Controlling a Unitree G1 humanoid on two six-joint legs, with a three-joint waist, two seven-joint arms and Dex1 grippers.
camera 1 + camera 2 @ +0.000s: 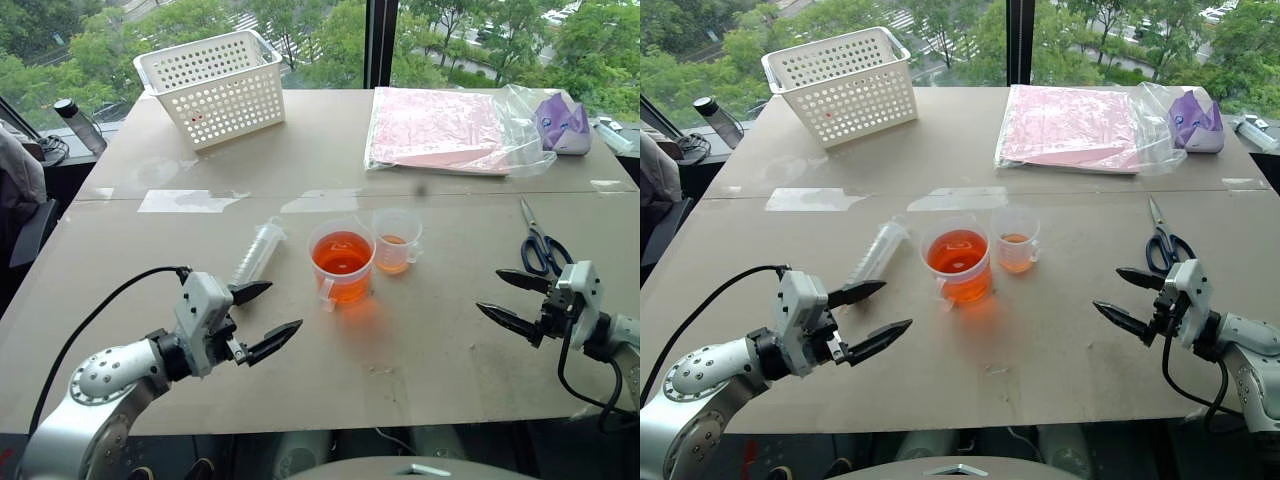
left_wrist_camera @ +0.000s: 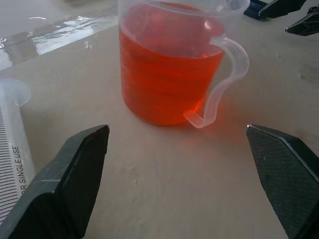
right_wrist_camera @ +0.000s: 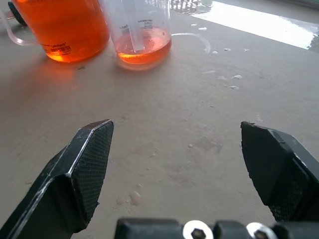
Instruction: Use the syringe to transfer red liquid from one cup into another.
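Both my grippers, left [image 1: 262,317] and right [image 1: 507,297], gape empty. The syringe [image 1: 258,251] lies just beyond my left gripper; a careless reach could topple the full beaker [image 1: 341,263] beside it.

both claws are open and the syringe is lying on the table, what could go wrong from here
The beaker is nearly full of red liquid, with its handle sticking out toward the left claw; a careless reach could catch it and slosh liquid out. The syringe lies flat beside the beaker, so grabbing it might bump the beaker. The small cup stands close against the beaker and looks light, so it could tip.
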